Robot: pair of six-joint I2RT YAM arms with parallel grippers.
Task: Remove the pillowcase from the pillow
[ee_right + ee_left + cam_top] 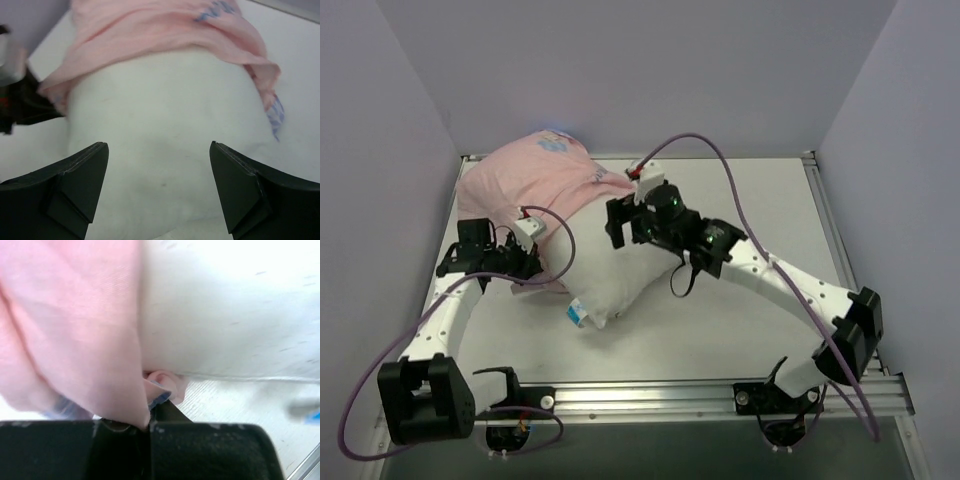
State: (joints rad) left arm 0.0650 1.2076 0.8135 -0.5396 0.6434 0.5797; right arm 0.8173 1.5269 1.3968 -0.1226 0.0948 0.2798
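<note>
My left tool (149, 426) was clamped on the pillowcase (75, 340) hem, w/ pink fabric pinched btwn its fingers right beside the pillow (225, 315). My right tool (160, 190) was apart, jaws wide, over the bare white end and, as far as I could tell, touching nothing.

The pillow lay diagonal on the worktop (740, 320). Its far-left half was inside the case. The near half, w/ the label (575, 316), was out.

To do this well, I judged:
- Hold the hem firm w/ the left.
- Bring the right down and pinch a good fold of stuffing, not cover.
- Draw the two apart along the pillow's length, low & steady, so the fabric slid rather than bunched.

In the way:
- The left side wall (380, 220) was near the case, so there was little room to drag that way.
- My purple cable (563, 240) looped over the hem area and could've snagged.
</note>
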